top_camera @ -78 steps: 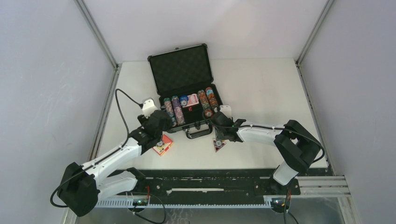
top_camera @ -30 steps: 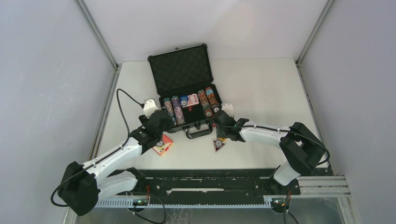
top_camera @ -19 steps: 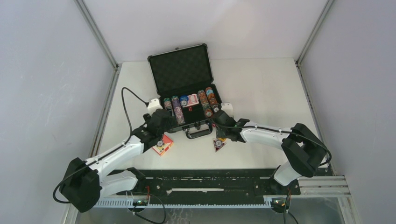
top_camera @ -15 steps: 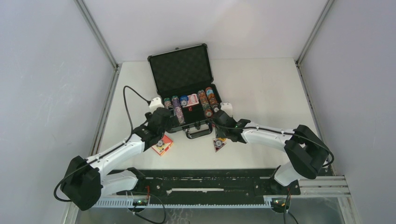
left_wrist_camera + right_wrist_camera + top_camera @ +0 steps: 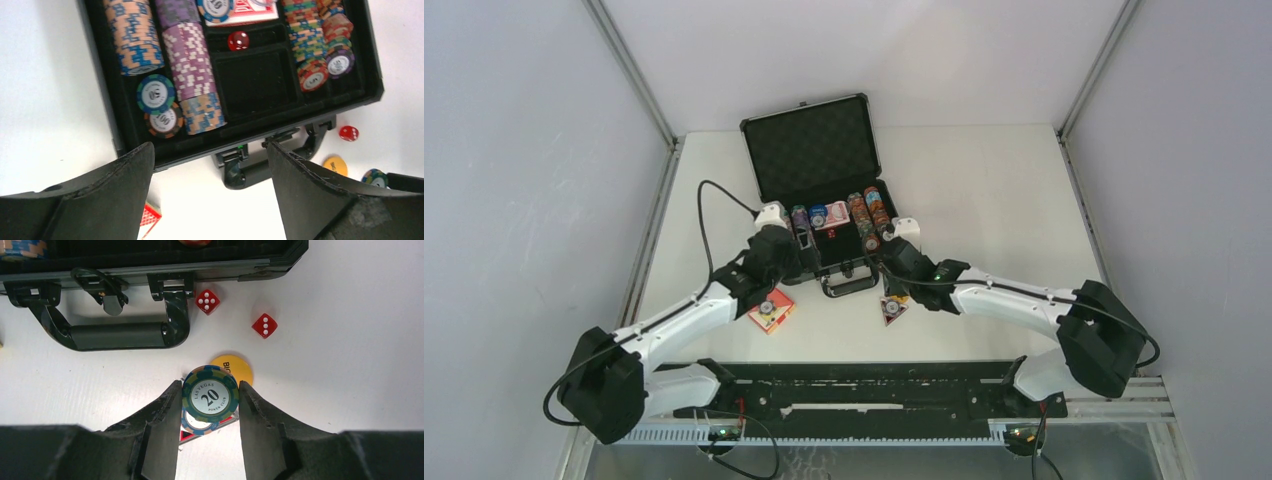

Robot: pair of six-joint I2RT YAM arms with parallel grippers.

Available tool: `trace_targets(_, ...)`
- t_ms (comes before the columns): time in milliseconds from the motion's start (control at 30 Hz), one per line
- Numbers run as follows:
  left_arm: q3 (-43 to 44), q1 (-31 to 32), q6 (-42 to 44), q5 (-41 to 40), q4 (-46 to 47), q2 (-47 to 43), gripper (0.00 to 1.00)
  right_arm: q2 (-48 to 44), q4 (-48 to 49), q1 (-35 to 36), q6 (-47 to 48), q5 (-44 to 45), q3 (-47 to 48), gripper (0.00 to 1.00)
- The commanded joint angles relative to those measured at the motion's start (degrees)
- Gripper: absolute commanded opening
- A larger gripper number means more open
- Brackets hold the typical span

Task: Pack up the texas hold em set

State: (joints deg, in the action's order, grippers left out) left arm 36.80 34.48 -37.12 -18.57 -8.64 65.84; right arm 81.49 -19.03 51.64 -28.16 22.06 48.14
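Two views divide the detail: overhead, the open briefcase sits on the surface, the left hand spread empty above its front edge. Only the right wrist view shows the right hand pinching a "20" poker chip near two red dice.

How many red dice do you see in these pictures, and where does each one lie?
3. One die lies inside the case, in a small middle compartment. A second die and a third die lie on the table near the handle. Others may be hidden.
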Motion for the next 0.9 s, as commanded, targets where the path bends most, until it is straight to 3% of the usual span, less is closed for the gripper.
trace_targets(0, 4.7, -0.2, -0.7, 8.2, 2.7, 1.4, 0.87, -3.0, 1.5, 1.4, 2.9, 1.2, -0.9, 0.47)
trace_targets(567, 9.9, -0.2, -0.7, 32.4, 4.6, 8.3, 0.82, -7.8, 4.1, 8.7, 10.3, 2.1, -3.7, 0.5)
trace_targets(867, 7.7, 0.0, -2.8, 47.5, 15.7, 13.3, 0.77, -8.4, 6.2, 11.7, 14.5, 1.9, -3.9, 0.51)
